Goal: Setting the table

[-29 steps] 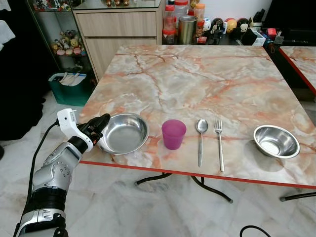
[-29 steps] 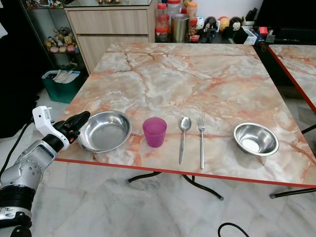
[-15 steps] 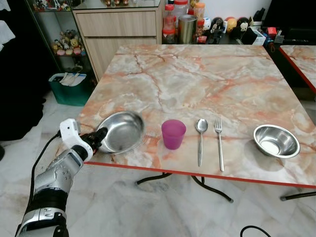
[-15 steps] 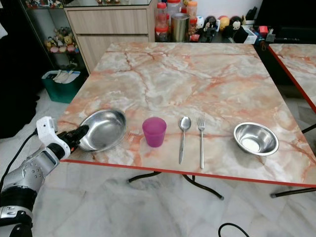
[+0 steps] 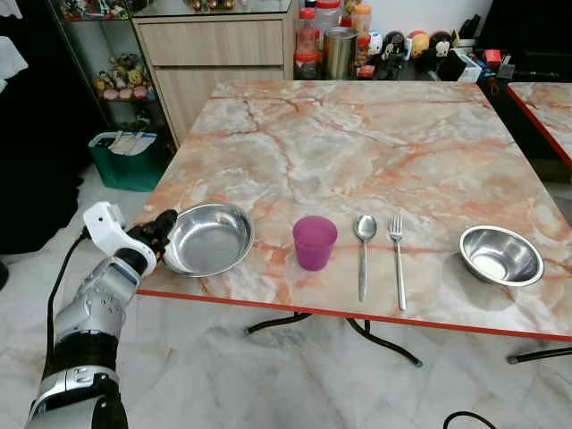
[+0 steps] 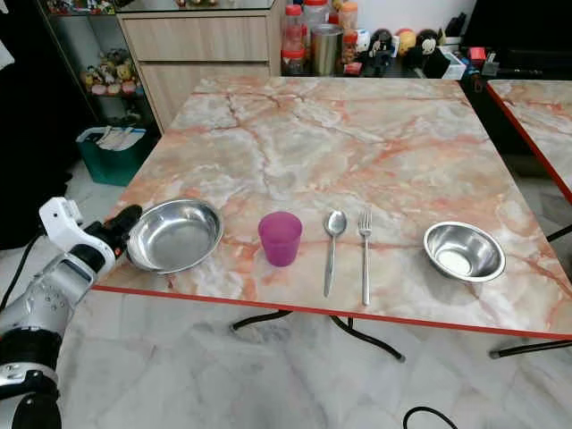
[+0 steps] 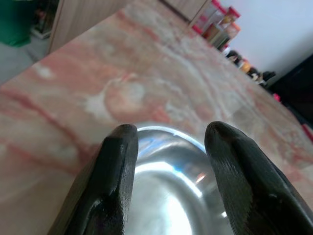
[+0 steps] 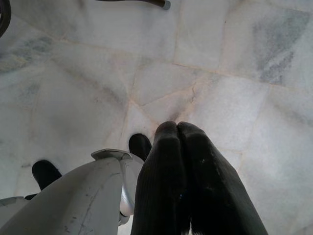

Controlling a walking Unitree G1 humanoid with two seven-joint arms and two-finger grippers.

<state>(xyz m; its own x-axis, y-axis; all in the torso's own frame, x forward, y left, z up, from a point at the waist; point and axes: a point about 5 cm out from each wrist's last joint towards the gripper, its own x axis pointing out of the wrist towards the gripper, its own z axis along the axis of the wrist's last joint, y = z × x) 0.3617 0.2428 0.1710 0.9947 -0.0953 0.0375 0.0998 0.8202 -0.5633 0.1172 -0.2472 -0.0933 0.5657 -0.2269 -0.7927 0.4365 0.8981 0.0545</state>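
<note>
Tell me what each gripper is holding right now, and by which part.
The left gripper is at the near-left rim of the large steel bowl, fingers apart; an actual hold cannot be told. The right gripper is shut on nothing.

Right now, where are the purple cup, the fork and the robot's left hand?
purple cup (image 5: pixel 315 242): left eye view, on its side wall.
fork (image 5: pixel 398 268): left eye view, on its handle.
left hand (image 5: pixel 164 229): left eye view, between its fingertips at the big steel bowl's (image 5: pixel 210 239) rim.

Upright steel bowl (image 5: pixel 207 239) near table (image 5: pixel 375 143) corner
</note>
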